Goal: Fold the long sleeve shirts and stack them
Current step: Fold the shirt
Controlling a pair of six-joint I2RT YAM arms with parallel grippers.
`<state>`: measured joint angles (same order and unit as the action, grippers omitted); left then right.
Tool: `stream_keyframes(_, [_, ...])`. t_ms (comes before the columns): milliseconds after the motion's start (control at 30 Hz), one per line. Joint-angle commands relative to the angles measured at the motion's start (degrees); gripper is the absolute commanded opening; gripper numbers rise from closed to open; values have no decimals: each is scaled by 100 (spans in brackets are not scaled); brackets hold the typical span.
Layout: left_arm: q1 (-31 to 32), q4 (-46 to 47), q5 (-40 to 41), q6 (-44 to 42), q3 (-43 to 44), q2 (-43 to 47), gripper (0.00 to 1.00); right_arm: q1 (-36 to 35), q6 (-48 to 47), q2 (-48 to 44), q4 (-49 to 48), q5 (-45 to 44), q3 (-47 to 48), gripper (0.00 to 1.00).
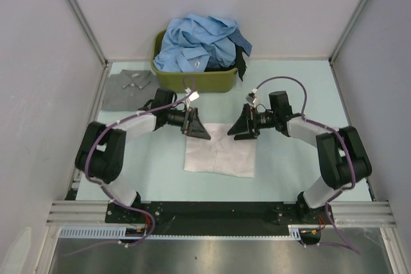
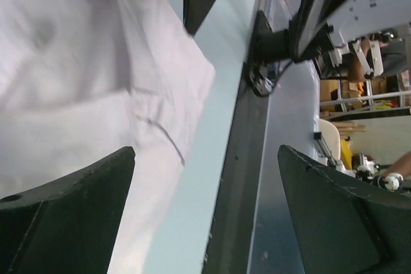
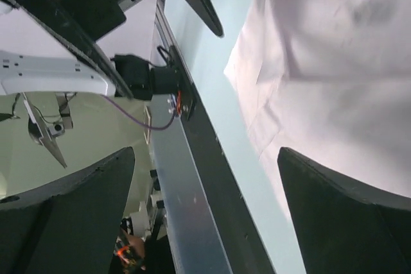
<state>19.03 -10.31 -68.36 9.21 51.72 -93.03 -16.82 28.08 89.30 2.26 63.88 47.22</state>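
White shirt (image 1: 219, 152) folded flat at counter (image 1: 295, 94) centre, within both arms' reach. Left jaws and right jaws wide, empty, poised over its far edge, likely for next fold or lift. Grey shirt (image 1: 128, 88) far left: probable stack base. Blue shirts (image 1: 199, 40) heaped in tub (image 1: 192, 83).

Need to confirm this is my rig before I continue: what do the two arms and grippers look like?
The left arm and right arm match: bulky black joints joined by white links. The left gripper and right gripper have broad black wedge-shaped fingers. A purple cable loops along each arm, with a small white tag near each wrist.
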Motion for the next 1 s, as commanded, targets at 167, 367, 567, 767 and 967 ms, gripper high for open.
stream_keyframes(167, [49,2189,1623,2153,892,-2412,99,512,-150,2213,-804,-226,408,96])
stream_keyframes(367, [-189,2280,1396,1788,471,-1415,97,935,-1969,2294,1263,-315,1192,90])
stream_keyframes(567, [-776,1086,2025,1548,-275,440,100,566,-3324,1303,2954,-637,2141,84])
stream_keyframes(767, [-2313,-365,2459,1823,-953,928,99,-1171,-3685,27,2279,-2716,1957,79])
stream_keyframes(967, [-2614,-1088,2547,1356,-892,901,99,-3394,-4529,517,1559,-4918,2124,56])
